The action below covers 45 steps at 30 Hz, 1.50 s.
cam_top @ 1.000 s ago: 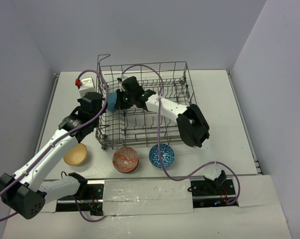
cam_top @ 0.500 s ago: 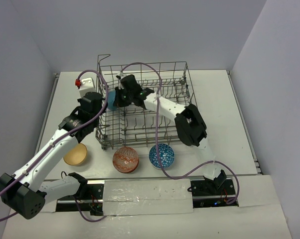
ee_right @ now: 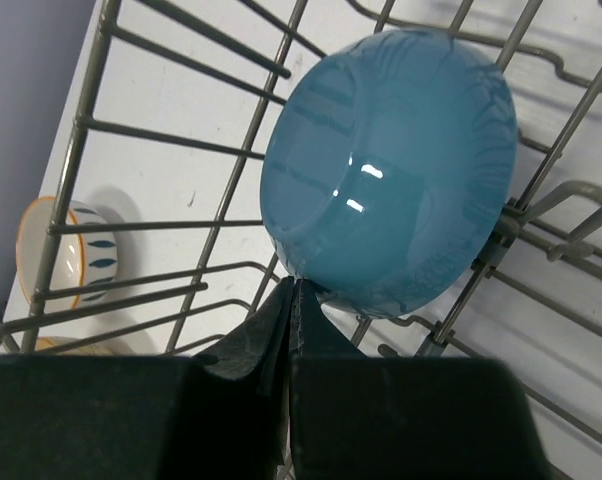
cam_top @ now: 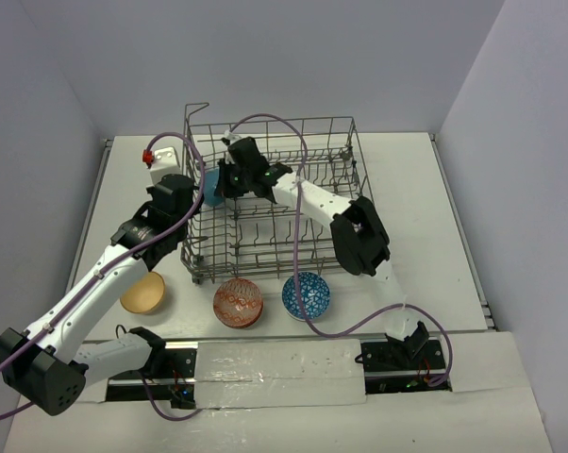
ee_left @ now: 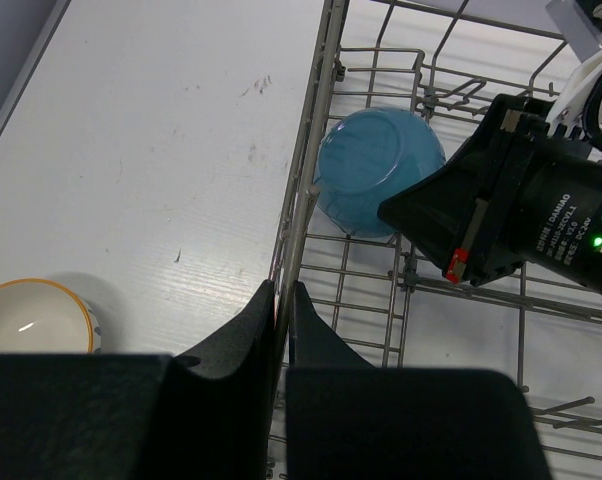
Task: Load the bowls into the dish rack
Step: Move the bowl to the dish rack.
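Note:
The grey wire dish rack (cam_top: 270,124) stands mid-table. A plain blue bowl (cam_top: 209,187) lies tilted on its side among the tines at the rack's left end (ee_left: 379,170) (ee_right: 391,160). My right gripper (ee_right: 294,285) is shut, its tips touching the bowl's lower edge with nothing between them; from above it sits inside the rack (cam_top: 223,183). My left gripper (ee_left: 283,298) is shut on the rack's left rim wire (ee_left: 316,130). In front of the rack lie an orange-rimmed bowl (cam_top: 142,292), a red patterned bowl (cam_top: 239,302) and a blue patterned bowl (cam_top: 306,295).
A purple cable (cam_top: 301,236) arcs from the right arm over the rack down to the table's near edge. The left arm's white camera mount with a red plug is by the rack's far left corner. Walls close the table at the back and both sides.
The right gripper has shifted slightly toward the far side inside the rack, and the blue bowl has moved a little with it. The left arm has not moved.

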Available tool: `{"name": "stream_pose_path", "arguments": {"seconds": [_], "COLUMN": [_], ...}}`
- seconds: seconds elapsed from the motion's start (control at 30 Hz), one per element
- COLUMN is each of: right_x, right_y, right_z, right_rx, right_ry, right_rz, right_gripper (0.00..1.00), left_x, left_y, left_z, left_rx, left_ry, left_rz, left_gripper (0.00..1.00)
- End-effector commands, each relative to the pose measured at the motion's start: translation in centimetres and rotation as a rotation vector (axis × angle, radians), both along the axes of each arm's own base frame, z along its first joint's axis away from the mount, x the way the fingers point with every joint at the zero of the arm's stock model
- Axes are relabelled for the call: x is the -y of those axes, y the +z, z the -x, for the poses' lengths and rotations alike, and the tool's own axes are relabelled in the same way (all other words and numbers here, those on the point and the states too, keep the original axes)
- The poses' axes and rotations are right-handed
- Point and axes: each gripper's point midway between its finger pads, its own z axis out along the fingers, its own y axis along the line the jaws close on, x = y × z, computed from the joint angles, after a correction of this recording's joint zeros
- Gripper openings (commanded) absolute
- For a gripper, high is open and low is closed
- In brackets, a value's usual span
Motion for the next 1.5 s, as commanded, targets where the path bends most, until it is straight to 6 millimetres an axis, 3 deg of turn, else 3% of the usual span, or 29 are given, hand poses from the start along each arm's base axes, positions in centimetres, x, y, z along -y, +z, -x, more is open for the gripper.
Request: {"name": "stream_pose_path", "arguments": {"seconds": [0.0,0.67,1.47], "right_x": [0.0,0.2,0.2], "right_y": [1.0,-0.3,-0.2], "right_z": [-1.7,-3.0,-4.4], "right_rx": [0.024,0.011,0.007], "right_ry": [-0.034,-0.046,-0.065], "right_rz": [-0.028,-0.017,-0.057], "right_gripper": [0.0,0.0,0.0], "left_x": [-0.8,-0.5,-0.5], "left_y": [-0.2,-0.4,-0.5], "left_z": [-0.2,-0.4,-0.4], "left_rx": [-0.011,-0.018,-0.023], "left_ry": [0.04,0.03,0.028], "left_rz": [-0.02,-0.02,-0.027], "left_gripper": [0.0,0.0,0.0]}}
